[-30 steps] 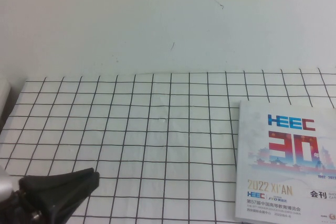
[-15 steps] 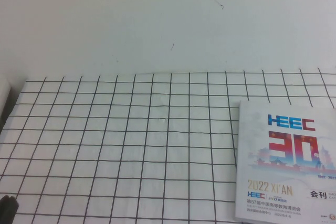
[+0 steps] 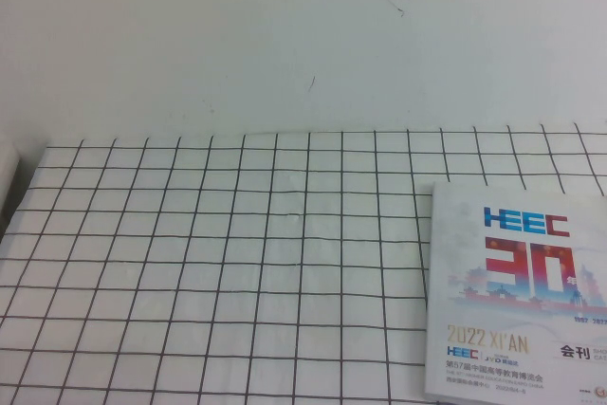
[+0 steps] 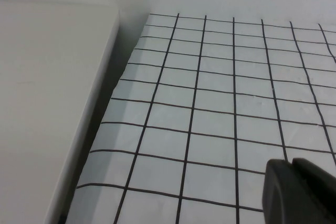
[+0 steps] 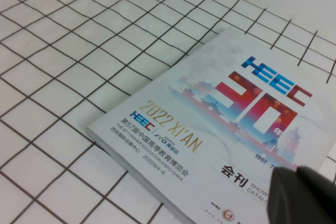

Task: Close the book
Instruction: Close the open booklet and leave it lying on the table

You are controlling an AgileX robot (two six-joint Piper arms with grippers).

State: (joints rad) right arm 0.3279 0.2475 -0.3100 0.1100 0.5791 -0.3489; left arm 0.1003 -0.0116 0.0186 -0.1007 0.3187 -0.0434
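The book (image 3: 517,301) lies flat and closed, cover up, at the front right of the gridded table; its cover reads "HEEC 30" and "2022 XI'AN". Neither gripper appears in the high view. In the right wrist view the book (image 5: 226,124) fills the middle, and my right gripper (image 5: 297,169) hovers over its near corner with its dark fingers pressed together, holding nothing. In the left wrist view my left gripper (image 4: 291,162) hangs over bare grid cloth near the table's left side, fingers together and empty.
A white cloth with a black grid (image 3: 237,253) covers the table. A plain white wall (image 3: 285,35) rises behind it. A white raised ledge (image 4: 52,103) runs along the table's left edge.
The left gripper, seen at the bottom left of the high view a second ago, has drawn back out of that view. The book has not moved.
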